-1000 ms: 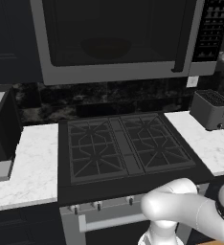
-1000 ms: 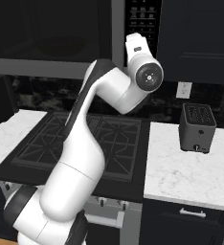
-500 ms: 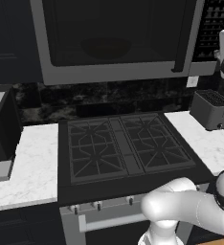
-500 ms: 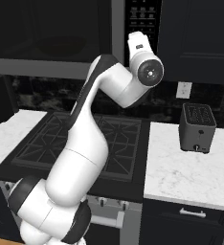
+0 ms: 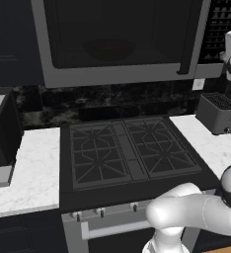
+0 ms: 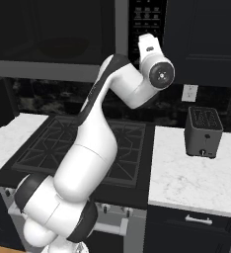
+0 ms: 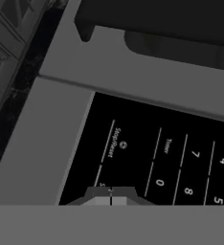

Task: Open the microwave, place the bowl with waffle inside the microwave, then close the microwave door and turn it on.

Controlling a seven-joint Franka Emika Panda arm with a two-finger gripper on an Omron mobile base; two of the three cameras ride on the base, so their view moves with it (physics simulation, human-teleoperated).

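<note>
Hand view: the jaws are pressed together, holding nothing, their tips at the lower rows of the black keypad, close to the key beside the "Stop/Reset" label; whether they touch it cannot be told. Left base view: the microwave door is shut flush, its black handle upright beside the keypad strip, and a faint rounded shape behind the dark glass is probably the bowl; the waffle is too dim to make out. Over the last second the white arm has lifted and reached nearer the panel, which suggests that the loading and closing steps are done and only switching on remains. Outward from the panel, the grey frame edge of the microwave lies just beside the keys, so a sideways slip would land on bare casing. Below, the stove and the marble surface with its toaster stand well apart, leaving free room to pull back.
</note>
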